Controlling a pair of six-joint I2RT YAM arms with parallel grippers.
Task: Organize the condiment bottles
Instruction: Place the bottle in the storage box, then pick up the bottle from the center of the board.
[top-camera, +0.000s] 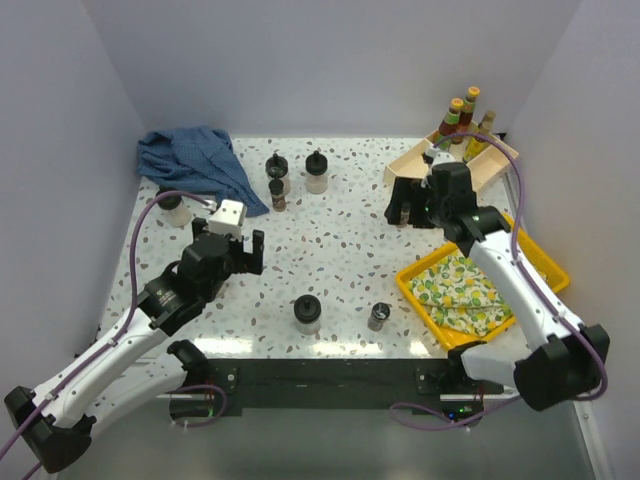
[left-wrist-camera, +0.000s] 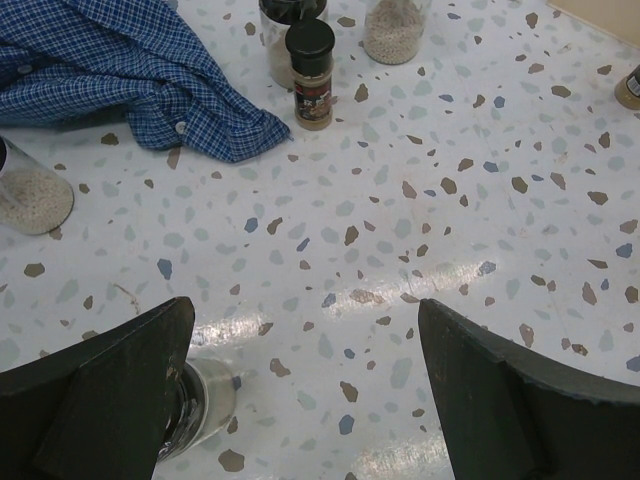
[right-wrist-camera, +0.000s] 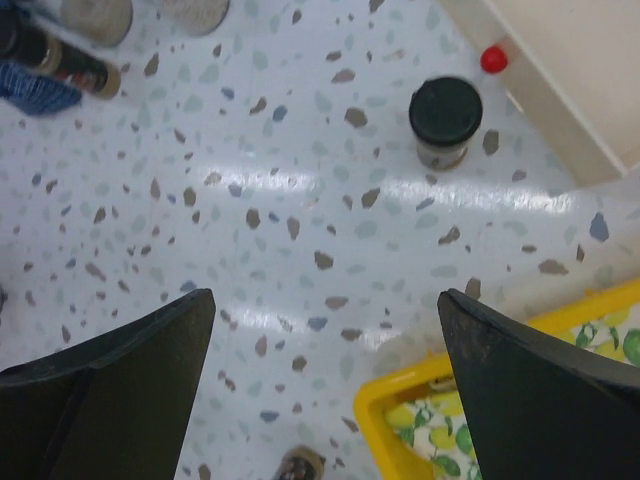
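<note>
Table (top-camera: 340, 250): speckled terrazzo top, both arms reaching in from the near edge.

Blue checked shirt (top-camera: 190, 160) is bunched at the far left. Yellow tray (top-camera: 426, 305) sits near right with a lemon-print cloth (top-camera: 465, 290) lying in it. Beige divided tray (top-camera: 408, 160) is at the far right, angled. The slim sauce bottles (top-camera: 465, 112) stand upright in a tight group at its far end, with red, yellow and green showing on caps and labels.

Left gripper (left-wrist-camera: 305, 330) is over the left-centre of the table, jaws wide apart with only bare table between them. A clear jar (left-wrist-camera: 205, 400) shows partly behind its left-hand finger in the wrist view. Contact can't be judged.

Right gripper (right-wrist-camera: 325, 310) is just off the near-left end of the beige tray, jaws spread wide and holding nothing.

The rest of the condiment bottles are loose on the table:
- Two squat black-lidded jars at the far centre (top-camera: 316, 172), (top-camera: 277, 168), with pale contents.
- Another pale-filled jar (top-camera: 172, 207) at the shirt's near-left edge.
- Black-lidded jar (top-camera: 307, 313) near centre, well apart from the others.
- Brown-labelled spice shaker (left-wrist-camera: 312, 75) just in front of the left far jar.
- Small black-capped shaker (right-wrist-camera: 445, 122) ahead of the right gripper, near the beige tray's wall but not in the tray.
- Tiny dark shaker (top-camera: 379, 317) just left of the yellow tray.
- Red cap (right-wrist-camera: 493, 60) against the beige tray's outer wall. Can't tell what it belongs to.
</note>
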